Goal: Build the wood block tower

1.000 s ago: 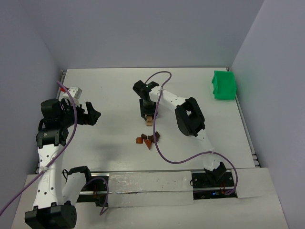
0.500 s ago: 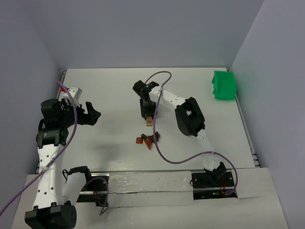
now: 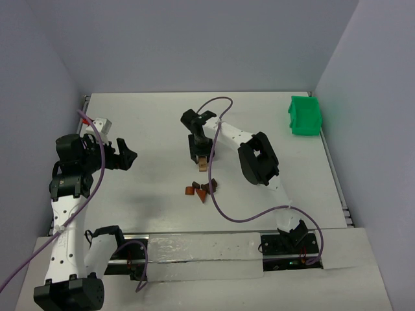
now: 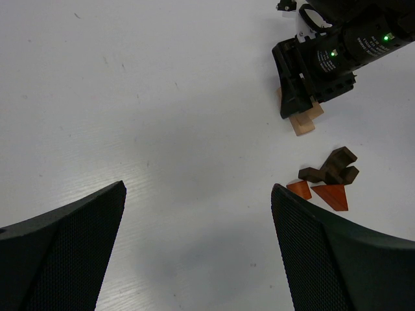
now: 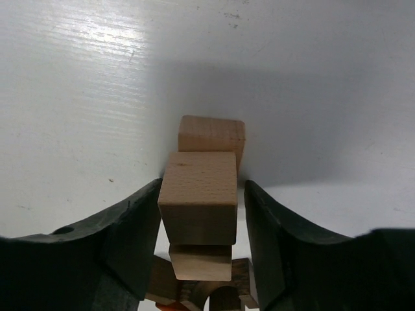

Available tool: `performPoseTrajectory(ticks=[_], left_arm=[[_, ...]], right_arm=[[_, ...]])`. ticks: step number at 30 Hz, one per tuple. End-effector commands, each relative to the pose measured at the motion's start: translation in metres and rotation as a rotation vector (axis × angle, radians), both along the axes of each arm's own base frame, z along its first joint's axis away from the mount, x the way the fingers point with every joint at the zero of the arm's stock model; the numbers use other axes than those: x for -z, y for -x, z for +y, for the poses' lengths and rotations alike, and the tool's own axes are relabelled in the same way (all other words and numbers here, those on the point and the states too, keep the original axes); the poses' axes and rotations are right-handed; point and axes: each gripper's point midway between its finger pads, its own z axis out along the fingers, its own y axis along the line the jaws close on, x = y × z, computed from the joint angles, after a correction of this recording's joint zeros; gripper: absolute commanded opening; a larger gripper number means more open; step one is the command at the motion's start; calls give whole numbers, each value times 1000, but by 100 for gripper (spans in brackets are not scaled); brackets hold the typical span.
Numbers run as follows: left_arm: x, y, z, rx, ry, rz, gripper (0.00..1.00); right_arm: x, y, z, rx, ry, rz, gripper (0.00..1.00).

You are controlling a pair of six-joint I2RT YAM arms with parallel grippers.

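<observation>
Little has moved in the overhead view since a second ago. Both arms and every loose piece sit where they were, and only the right gripper (image 5: 201,197) seems to have eased its squeeze.

At centre frame overhead, I have that gripper pointing down over the wood block tower (image 3: 203,162), a short stack of light tan cubes on the white table (image 3: 149,123). In the right wrist view its fingers flank the top block (image 5: 198,194). The left pad looks to be touching the wood, while a thin sliver of background shows at the right pad. I therefore judge the jaws parted and the cube resting on the stack rather than held. The layers sit visibly offset from one another, which is probably why the fingers are kept close on both sides, as a guard against a topple.

Just below the tower, the remaining wood blocks (image 3: 202,188), dark brown pieces and reddish wedges, lie in a small cluster within short reach. The left gripper (image 4: 198,194) hangs at the left of the overhead frame, jaws spread wide and empty. It is well apart from the stack and turned toward it, so its camera gives me a side look at the work. The green bin (image 3: 304,116) sits at upper right. I judge the build partway through, with the cluster not yet stacked.
</observation>
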Motion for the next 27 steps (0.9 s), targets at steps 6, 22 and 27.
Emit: performPoseTrajectory(ticks=[6,22,27], left_arm=[[-13,-6,2,-4,-4,-49,99],[-17,-3,2,-3,-8,-67,99],[-17,-3,2,-5,-9,-69,99]], right_arm=[[-2,-2,-1,1,-1,-14,75],[-89,41,6,-121,-97,-181,100],[-135,72,8,-258,-183,-266,100]])
